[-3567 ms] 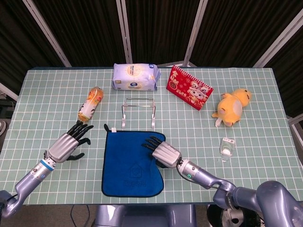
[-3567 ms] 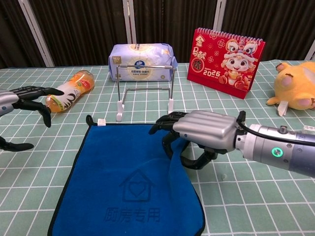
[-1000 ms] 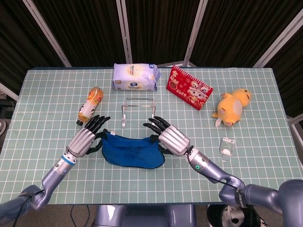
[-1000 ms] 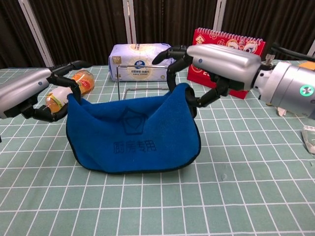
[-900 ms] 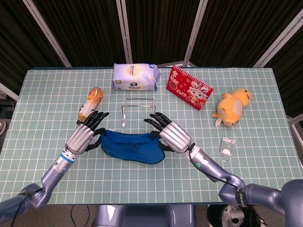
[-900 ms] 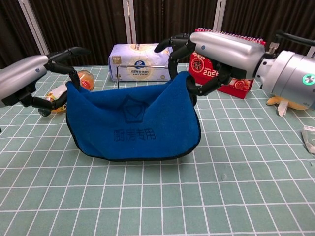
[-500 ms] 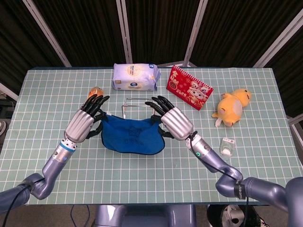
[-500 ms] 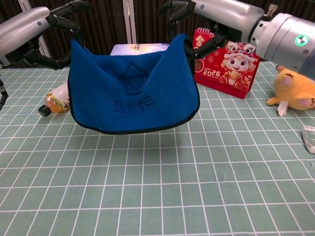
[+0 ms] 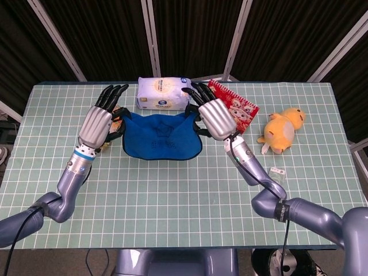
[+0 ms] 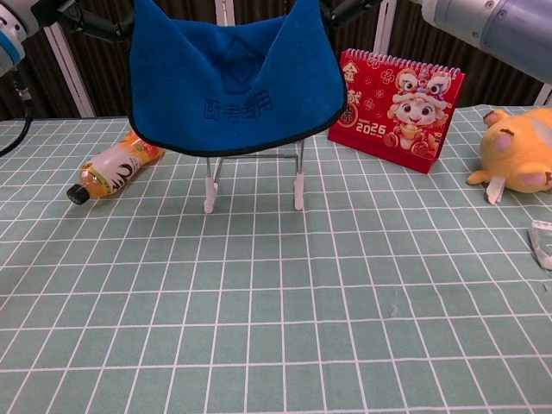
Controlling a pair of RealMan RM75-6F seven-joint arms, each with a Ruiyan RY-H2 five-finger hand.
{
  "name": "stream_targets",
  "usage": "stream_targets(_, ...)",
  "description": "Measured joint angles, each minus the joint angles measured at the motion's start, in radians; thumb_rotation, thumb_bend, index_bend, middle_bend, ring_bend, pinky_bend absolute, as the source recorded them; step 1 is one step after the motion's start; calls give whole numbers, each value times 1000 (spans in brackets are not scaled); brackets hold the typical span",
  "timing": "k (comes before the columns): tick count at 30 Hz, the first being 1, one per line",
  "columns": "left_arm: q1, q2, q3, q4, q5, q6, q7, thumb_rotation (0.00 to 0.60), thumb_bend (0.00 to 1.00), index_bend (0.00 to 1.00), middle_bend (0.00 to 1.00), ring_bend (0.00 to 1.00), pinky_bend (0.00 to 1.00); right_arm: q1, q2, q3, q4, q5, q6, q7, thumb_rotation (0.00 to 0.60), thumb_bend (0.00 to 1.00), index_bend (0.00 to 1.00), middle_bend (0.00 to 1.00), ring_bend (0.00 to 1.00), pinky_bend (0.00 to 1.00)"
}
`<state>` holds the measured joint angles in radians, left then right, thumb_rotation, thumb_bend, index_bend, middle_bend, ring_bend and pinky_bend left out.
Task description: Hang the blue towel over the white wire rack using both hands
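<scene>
Here the blue towel point(image 9: 163, 135) is held up betw. both hands: one top corner gripped by left hand point(image 9: 98, 126), the other by right hand point(image 9: 214, 118). It sags above the white wire rack point(image 10: 254, 181), off the desk point(image 10: 345, 302).

gridded table point(image 10: 285, 328), rack point(image 10: 254, 183), bottle point(image 10: 112, 168), calendar point(image 10: 398, 108)

"2025" on red calendar point(image 10: 397, 97); "厨房专用" on blue towel point(image 10: 233, 82)
</scene>
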<state>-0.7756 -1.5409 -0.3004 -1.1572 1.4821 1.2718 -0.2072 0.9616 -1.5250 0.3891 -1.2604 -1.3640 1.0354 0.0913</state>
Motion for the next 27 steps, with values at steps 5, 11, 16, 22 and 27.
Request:
stream_targets(5, -21, -19, -12, 53, -32, -38, -16, 600, 614, 830, 0, 0, 0, 24, -32, 6, 92, 23, -27, 16, 600, 567, 613, 126, 0, 55)
stream_targets(11, -50, -67, -11, 167, -54, -83, -52, 600, 614, 830, 0, 0, 0, 51, -94, -7, 254, 34, -66, 89, 600, 567, 613, 127, 0, 55)
stream_targets(16, -73, -108, 5, 245, -62, -132, -90, 600, 614, 830, 0, 0, 0, 67, -147, -33, 380, 29, -98, 170, 600, 567, 613, 126, 0, 55)
stream_targets(22, -92, -152, 36, 321, -65, -184, -120, 600, 613, 830, 0, 0, 0, 74, -202, -69, 496, 13, -120, 253, 600, 566, 613, 126, 0, 55)
stream_targets(27, -96, -186, 59, 370, -61, -194, -153, 600, 615, 830, 0, 0, 0, 76, -237, -95, 563, -2, -129, 309, 600, 567, 613, 126, 0, 55)
